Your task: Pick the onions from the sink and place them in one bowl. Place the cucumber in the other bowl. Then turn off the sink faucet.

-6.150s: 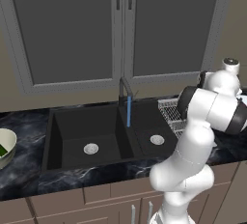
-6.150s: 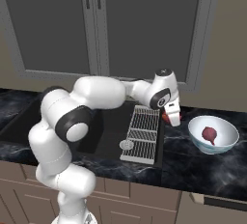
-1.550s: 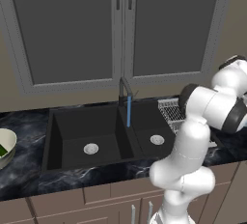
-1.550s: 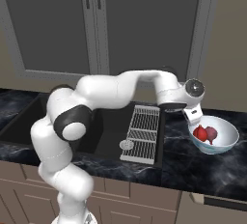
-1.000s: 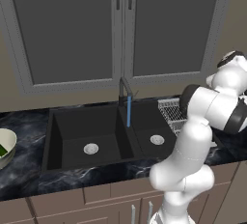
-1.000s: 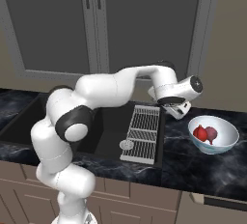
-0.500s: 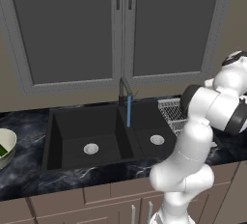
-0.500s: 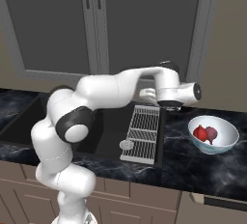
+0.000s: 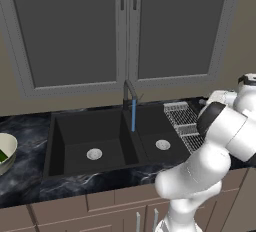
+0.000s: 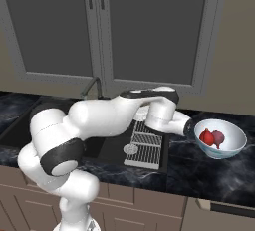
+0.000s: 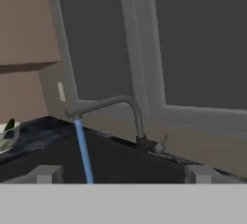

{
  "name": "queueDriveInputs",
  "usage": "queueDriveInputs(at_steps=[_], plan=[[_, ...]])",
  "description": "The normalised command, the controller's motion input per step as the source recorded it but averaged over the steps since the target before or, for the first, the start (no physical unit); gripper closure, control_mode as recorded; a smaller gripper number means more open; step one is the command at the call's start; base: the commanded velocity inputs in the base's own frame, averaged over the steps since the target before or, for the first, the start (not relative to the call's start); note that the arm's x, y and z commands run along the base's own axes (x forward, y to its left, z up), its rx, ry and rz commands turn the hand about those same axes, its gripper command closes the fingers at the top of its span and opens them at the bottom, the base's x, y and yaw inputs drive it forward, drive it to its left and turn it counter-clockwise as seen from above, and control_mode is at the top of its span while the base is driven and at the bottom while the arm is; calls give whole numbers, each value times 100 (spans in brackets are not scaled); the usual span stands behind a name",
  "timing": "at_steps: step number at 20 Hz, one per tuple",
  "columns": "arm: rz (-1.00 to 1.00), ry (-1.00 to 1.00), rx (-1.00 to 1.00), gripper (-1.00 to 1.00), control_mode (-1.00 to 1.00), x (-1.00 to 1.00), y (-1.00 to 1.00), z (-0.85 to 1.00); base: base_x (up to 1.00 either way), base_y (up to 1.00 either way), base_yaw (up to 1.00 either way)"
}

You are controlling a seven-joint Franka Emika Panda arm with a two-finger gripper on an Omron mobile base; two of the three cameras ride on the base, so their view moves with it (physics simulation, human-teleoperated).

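Both onions, one bright red and one dull pinkish, lie in the small white-bluish bowl on the right counter. The cucumber rests in the cream bowl at the far left. My gripper is open and empty, with its fingertips wide apart. It hovers just left of the onion bowl, over the counter's right end, and faces the faucet. A blue water stream runs from the spout into the black sink.
A wire dish rack lies over the right end of the sink, under my forearm. A silver drain sits in each basin. The faucet's lever juts from its base. A grey-framed window rises behind the counter.
My hand has drawn back from over the onion bowl toward the sink and turned to face the faucet. Both onions are now in the bowl. The jaws have opened.
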Motion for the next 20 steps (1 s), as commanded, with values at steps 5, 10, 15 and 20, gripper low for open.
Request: queueDriveInputs(at_steps=[5,10,15,20], plan=[[10,-11,-4,-100,-100,32,29,0,0,0,0],[12,0,-2,-100,-100,63,20,-5,0,0,0],[10,1,-3,-100,-100,51,3,-28,0,0,0],[6,0,-6,-100,-100,31,0,-51,0,0,0]])
